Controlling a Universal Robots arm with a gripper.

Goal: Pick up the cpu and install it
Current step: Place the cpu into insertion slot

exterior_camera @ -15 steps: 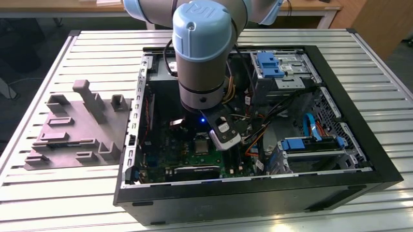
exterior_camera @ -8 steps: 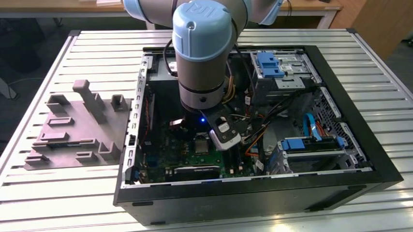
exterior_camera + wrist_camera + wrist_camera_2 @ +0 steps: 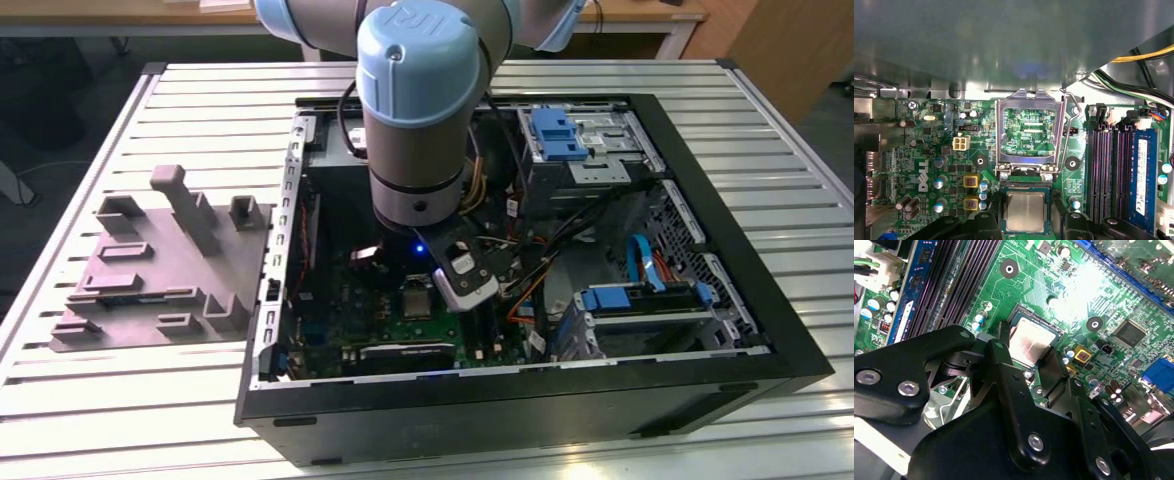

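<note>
Silver cpu in socket, claw around it

Grey-and-blue arm [image 3: 420,110] drops almost straight down from the top of the exterior view into the open PC case [image 3: 534,420], wrist low over the motherboard [image 3: 400,320]. Its body hides much of the board's middle in that view; cpu still visible there.

Gripper [image 3: 1035,357] sits right at the cpu [image 3: 1029,345]. In the second wrist view one black finger [image 3: 1004,370] stands at one edge of the chip, the other at the opposite edge, both at or v. close to the rim. Can't tell if the claw is clenched on the chip or released: contact pts are hidden by the fingers themselves.

In the first wrist view the cpu [image 3: 1025,212] lies flat w/ silver top up, in the socket seat, edges square to it; its near side is cut off by the frame and black gripper parts [image 3: 1074,225]. Socket's hinged metal frame [image 3: 1029,132] stands flipped up, just beyond the chip, w/ lever wire alongside.

Counts: 1 cpu, 1 socket frame, 1 arm. Grey plastic fixture [image 3: 160,265] lies on the slatted table [image 3: 120,400], right beside the case on the exterior view's left.
</note>
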